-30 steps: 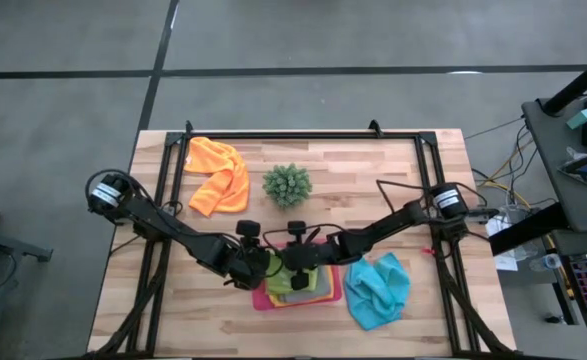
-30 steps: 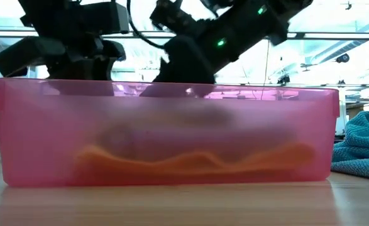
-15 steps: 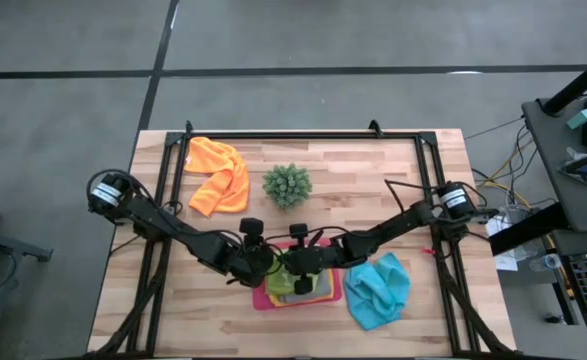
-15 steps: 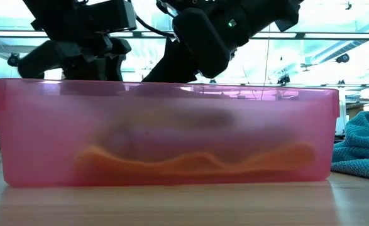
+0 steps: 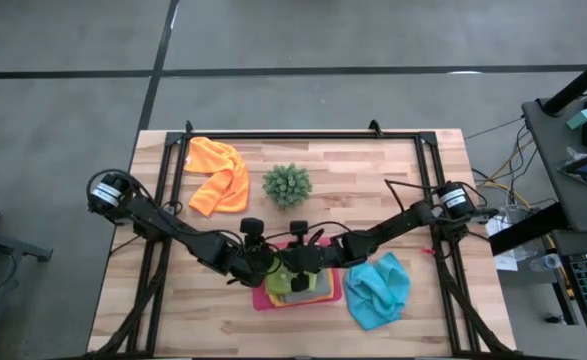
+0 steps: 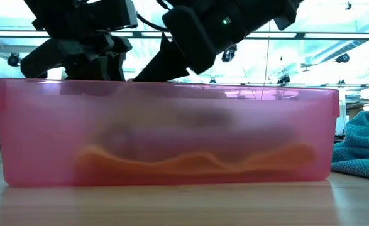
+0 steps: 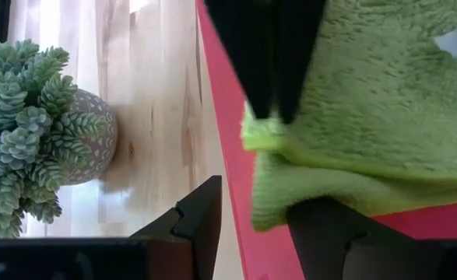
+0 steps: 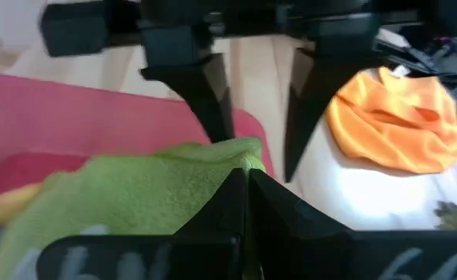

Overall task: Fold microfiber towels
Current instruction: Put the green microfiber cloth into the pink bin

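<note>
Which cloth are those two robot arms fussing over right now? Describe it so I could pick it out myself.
Look at the wooden table, then at the pink tray by its near edge, where both arms meet. The lime green towel lies on top of the cloths in that tray, with the right hand pinching its edge. It is the only green cloth; the orange towel and light blue towel lie loose outside the tray.

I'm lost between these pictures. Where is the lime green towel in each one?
High view: lime green towel lies in the pink tray, low centre, partly under both hands.
Low view: not distinguishable through the tray wall.
Left wrist view: fills the upper right, spilling over the tray edge.
Right wrist view: lower left to centre, pinched by the right hand.
Shared landmark: the pink tray.
</note>
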Tool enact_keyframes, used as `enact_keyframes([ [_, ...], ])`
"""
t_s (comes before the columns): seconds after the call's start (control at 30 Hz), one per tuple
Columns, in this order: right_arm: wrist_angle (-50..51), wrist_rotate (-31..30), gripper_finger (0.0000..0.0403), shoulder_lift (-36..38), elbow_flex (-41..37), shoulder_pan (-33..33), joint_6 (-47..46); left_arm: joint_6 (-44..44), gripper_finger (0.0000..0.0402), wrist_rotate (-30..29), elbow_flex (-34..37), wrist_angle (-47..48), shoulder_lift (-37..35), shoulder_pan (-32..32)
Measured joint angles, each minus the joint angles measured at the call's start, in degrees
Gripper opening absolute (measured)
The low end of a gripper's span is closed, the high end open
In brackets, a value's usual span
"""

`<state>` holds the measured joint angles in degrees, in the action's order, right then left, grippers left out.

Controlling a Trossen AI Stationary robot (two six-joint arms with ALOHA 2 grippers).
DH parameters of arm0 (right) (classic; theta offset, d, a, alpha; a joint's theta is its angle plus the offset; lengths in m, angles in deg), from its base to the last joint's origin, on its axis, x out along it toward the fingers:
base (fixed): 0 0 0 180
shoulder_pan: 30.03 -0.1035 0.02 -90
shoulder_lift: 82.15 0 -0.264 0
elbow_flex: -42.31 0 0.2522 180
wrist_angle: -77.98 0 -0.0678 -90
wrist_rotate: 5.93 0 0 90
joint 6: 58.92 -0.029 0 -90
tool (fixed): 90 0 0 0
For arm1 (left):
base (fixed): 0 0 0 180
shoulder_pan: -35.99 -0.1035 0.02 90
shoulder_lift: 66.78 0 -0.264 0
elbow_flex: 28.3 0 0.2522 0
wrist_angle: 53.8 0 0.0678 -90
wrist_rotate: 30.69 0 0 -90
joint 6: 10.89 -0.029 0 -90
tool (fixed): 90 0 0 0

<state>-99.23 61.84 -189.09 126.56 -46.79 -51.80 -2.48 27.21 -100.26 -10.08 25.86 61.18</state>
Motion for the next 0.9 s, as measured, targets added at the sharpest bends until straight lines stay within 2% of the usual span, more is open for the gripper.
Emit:
enact_keyframes([
  [0.2,5.1,-0.9,0.0009,0.2,0.1,0.0,-0.7,0.1,0.0125,0.1,0.7,0.2,0.0,0.0],
  [0.47,3.9,2.7,0.0016,0.3,0.1,0.2,-3.9,0.2,0.0125,-0.2,0.7,0.0,0.0,0.0],
  [0.7,1.9,2.7,0.0052,0.3,-0.2,0.6,-4.1,0.2,0.0125,-0.3,0.7,-1.5,0.0,0.0],
  [0.9,2.0,2.7,0.005,0.3,-0.2,0.6,-3.5,0.2,0.0125,-0.3,0.7,-1.5,0.0,0.0],
])
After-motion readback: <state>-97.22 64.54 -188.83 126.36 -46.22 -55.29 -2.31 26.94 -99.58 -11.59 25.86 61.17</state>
